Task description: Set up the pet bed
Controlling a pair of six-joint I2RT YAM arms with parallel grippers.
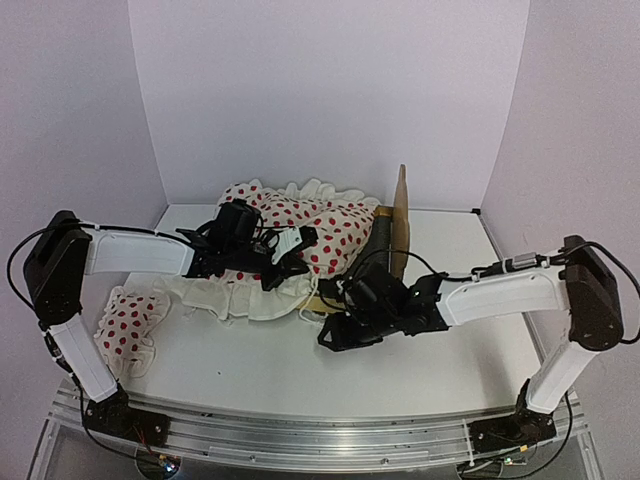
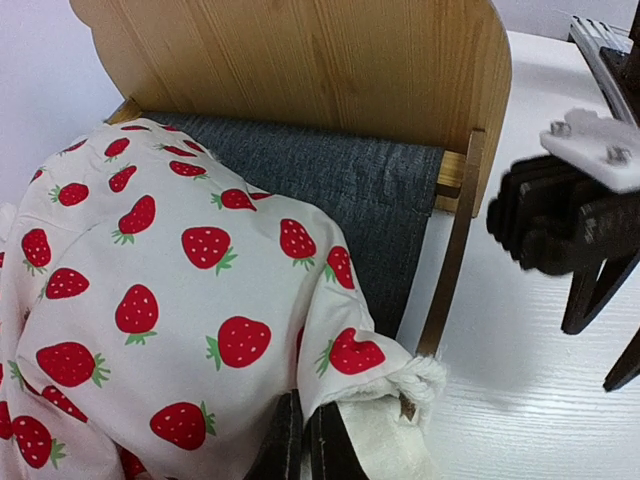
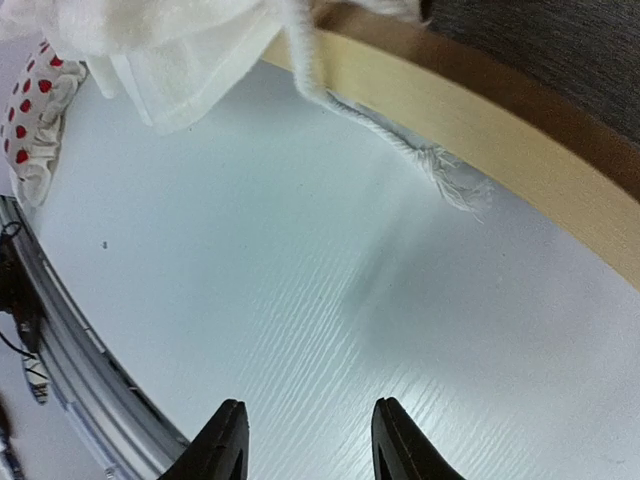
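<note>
Presumably bedding step: left end effector point(image 2: 305, 440) clamped on strawberry-print cloth point(image 2: 180, 290) over pet bed point(image 2: 300, 60); right end effector point(image 3: 305, 440) apart, empty; next, likely draw cloth flat.

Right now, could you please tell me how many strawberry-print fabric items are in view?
2: the ruffled cloth draped over the pet bed mid-table, and a small pillow lying on the table at left. Others may be hidden beneath the cloth.
</note>
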